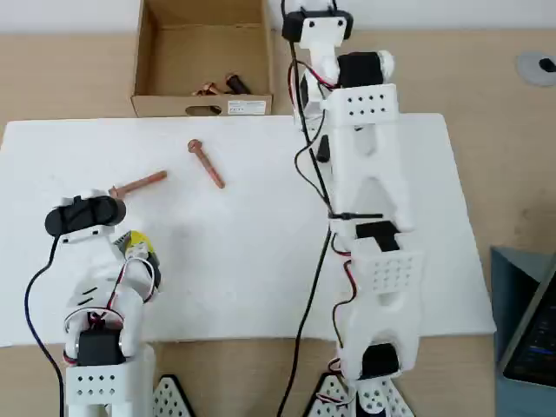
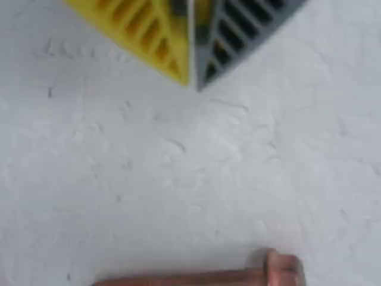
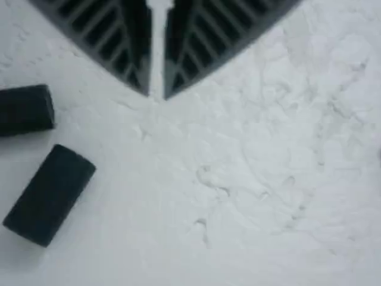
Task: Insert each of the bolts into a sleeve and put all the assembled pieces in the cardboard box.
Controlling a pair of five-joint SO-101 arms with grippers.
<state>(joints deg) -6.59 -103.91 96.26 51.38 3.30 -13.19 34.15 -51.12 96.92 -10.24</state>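
Two copper bolts lie on the white mat: one (image 1: 139, 184) just ahead of my left arm, the other (image 1: 206, 163) farther toward the box. My left gripper (image 2: 191, 80), with one yellow finger and one grey, is shut and empty just above the mat. The nearer bolt (image 2: 202, 277) lies a short way beyond its tips. Two black sleeves (image 3: 49, 193) (image 3: 24, 110) lie on the mat beside my right gripper (image 3: 156, 92), which is shut with only a thin slit between its dark fingers. The cardboard box (image 1: 143, 61) holds assembled pieces (image 1: 221, 86).
The right arm (image 1: 369, 182) stretches along the mat's right side up to the box's corner, with cables (image 1: 313, 261) trailing beside it. A laptop (image 1: 526, 330) sits off the mat at the right edge. The white mat (image 1: 243, 261) has bare room in the middle.
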